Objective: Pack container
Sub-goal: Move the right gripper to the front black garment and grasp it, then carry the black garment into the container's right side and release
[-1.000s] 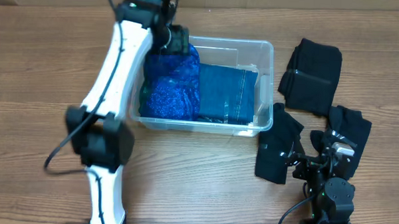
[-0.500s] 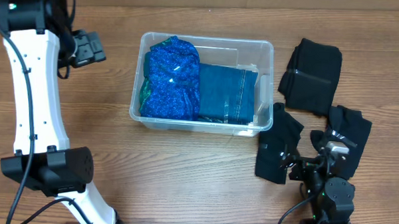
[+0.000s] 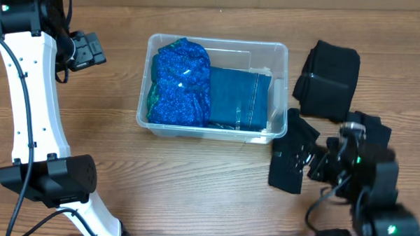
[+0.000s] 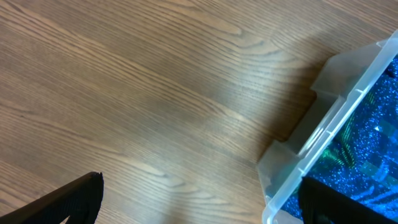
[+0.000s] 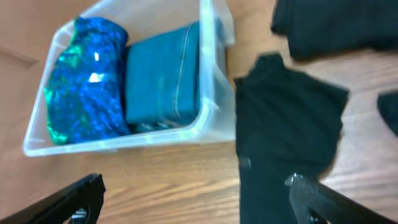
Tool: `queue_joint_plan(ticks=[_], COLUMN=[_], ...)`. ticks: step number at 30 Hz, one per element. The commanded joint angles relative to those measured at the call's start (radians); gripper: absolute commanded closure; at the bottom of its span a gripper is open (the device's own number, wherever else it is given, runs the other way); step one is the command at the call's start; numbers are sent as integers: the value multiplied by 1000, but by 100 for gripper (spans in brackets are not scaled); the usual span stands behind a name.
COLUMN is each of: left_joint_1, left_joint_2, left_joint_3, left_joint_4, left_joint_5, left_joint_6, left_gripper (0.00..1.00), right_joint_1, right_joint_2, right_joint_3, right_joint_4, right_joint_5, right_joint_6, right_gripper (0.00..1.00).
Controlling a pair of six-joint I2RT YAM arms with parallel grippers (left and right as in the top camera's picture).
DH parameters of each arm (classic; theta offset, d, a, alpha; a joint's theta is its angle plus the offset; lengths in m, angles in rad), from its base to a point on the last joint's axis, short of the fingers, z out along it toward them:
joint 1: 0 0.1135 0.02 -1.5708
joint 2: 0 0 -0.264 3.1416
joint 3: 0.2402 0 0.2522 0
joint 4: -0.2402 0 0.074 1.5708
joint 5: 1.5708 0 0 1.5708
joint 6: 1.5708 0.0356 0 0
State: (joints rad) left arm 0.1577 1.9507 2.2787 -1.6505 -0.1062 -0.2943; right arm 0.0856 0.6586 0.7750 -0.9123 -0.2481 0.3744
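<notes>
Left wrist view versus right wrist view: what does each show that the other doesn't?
Only the left wrist view: the left gripper, open, over a wide stretch of bare table next to one corner of the container. Only the right wrist view: the right gripper, open, the folded denim inside the container, and black garments on the table beside it. Both: the container, the blue sparkly cloth in it, and the wooden table.
</notes>
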Motion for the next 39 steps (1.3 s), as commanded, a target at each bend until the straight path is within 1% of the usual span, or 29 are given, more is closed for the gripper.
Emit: queue_joint_plan(ticks=[1,2,5,10,11,13,14,16,18,19,21,22,23,25,26,28,30,32,33,35,37,39], left_joint_1=[3,3,3,3,3,3,3,3,3,3,3,3,3,3,3,3,3,3,3,3,3,3], left_joint_2=[-9,-9,-9,-9,-9,-9,-9,-9,-9,-9,-9,-9,-9,-9,-9,-9,-9,-9,-9,-9,-9,-9], left_joint_3=[-1,-1,-1,-1,-1,-1,-1,-1,-1,-1,-1,-1,-1,-1,-1,-1,-1,-1,-1,-1,-1,-1], left_joint_4=[2,2,2,2,2,2,2,2,2,2,2,2,2,2,2,2,2,2,2,2,2,2], left_joint_5=[-2,-2,-2,-2,-2,-2,-1,-2,-2,-2,-1,-1,-2,-2,-2,-2,-2,-1,-2,-2,-2,-2], left_joint_6=[10,10,10,10,10,10,10,10,10,10,10,10,10,10,10,10,10,10,10,10,10,10], left_gripper=[0,0,0,0,0,0,0,0,0,0,0,0,0,0,0,0,0,0,0,0,0,0], right_joint_1=[-3,-6,-46,-123,-134,-158,-161,-160,-160,-160,-160,-160,-160,-160,-160,-160,-160,-159,-159,-159,-159,-158], right_joint_2=[178,229,391,629,657,707,727,759,767,767,767,767,767,767,767,749,690,581,522,432,377,344], right_joint_3=[108,108,107,97,84,29,2,-42,-71,-89,-116,-136,-161,-198,-198,-176,-96,47,123,263,351,371], right_joint_4=[-63,-69,-62,-31,-14,62,95,146,176,195,216,236,270,324,322,300,196,37,-37,-129,-148,-102], right_joint_5=[66,95,94,72,55,-40,-78,-107,-122,-129,-138,-143,-143,-138,-138,-138,-133,-88,-66,-65,-98,-211], right_joint_6=[-91,-60,-34,-34,-40,-92,-95,-90,-92,-90,-91,-91,-90,-90,-91,-91,-96,-117,-117,-117,-116,-113], right_gripper=[0,0,0,0,0,0,0,1,5,9,25,41,52,60,73,78,78,79,81,89,91,94])
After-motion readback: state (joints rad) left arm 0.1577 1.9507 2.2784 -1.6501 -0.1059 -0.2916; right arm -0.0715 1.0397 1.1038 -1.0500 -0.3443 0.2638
